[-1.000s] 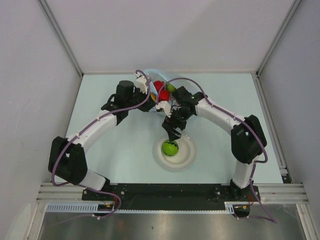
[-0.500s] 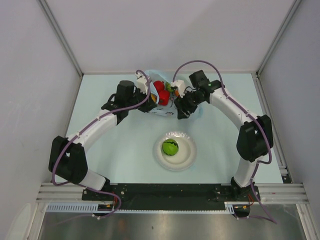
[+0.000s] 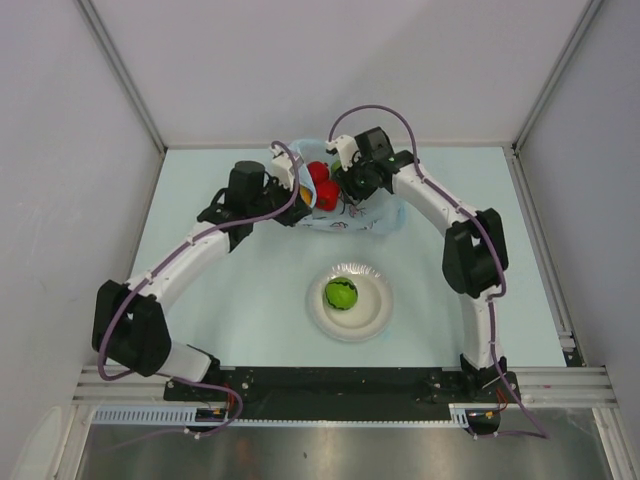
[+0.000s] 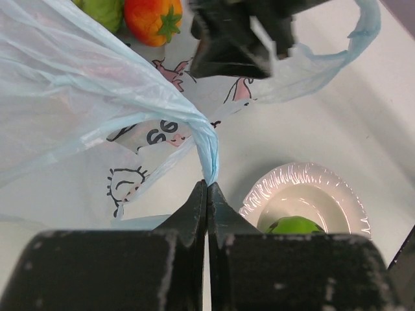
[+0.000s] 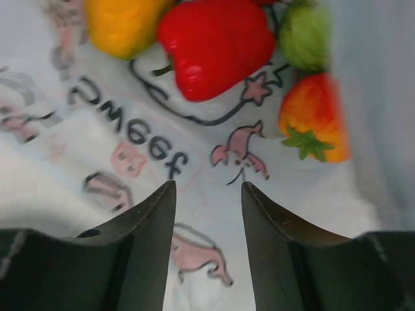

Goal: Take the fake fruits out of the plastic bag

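In the top external view we look down from above and behind the arms, their bases along the bottom edge, and see the whole table (image 3: 230,300) from afar. In the left wrist view we look past the left gripper (image 4: 207,194) at bottom centre, close to the plastic bag (image 4: 78,84), with the plate (image 4: 305,173) at lower right. The right wrist view sits closest, over the right gripper (image 5: 207,188). All three views share the bag.

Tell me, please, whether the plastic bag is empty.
Not empty: a red pepper, a yellow fruit, a green fruit and an orange fruit lie inside the plastic bag.
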`<state>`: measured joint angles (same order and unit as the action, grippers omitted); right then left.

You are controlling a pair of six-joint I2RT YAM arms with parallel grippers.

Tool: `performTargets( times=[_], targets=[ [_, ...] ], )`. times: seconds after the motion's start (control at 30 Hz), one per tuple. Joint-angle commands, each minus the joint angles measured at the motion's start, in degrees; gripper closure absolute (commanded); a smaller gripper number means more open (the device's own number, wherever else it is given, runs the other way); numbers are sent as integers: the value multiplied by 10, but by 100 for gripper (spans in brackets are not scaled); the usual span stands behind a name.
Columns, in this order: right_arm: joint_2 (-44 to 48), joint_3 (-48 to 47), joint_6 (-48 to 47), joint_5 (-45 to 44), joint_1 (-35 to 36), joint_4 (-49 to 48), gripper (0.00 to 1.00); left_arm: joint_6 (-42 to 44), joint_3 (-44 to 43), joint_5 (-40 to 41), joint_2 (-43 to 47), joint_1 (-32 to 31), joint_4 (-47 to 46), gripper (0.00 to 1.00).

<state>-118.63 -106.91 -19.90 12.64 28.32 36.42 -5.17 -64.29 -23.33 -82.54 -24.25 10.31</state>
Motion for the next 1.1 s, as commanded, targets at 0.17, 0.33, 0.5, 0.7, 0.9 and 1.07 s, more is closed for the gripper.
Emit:
performTargets(
  times=[0.17, 0.33, 0.5, 0.7, 0.9, 1.07],
  targets=[
    [-112, -109, 21, -126, -5, -51, 52, 33, 10, -17, 29, -1, 1, 100],
    [-125, -126, 17, -178, 4, -69, 52, 38, 3, -15, 18, 0, 1, 100],
    [-146, -160, 36, -132, 7, -50, 52, 41, -5, -15, 9, -1, 4, 100],
    [-151, -161, 141, -111, 49, -39, 0, 46, -12, -8, 11, 0, 18, 100],
    [-153, -166, 259, -237, 97, -50, 0, 46, -14, -14, 14, 0, 25, 100],
    [-190, -224, 332, -311, 92, -22, 1, 49, -14, -14, 20, 0, 29, 100]
  ],
)
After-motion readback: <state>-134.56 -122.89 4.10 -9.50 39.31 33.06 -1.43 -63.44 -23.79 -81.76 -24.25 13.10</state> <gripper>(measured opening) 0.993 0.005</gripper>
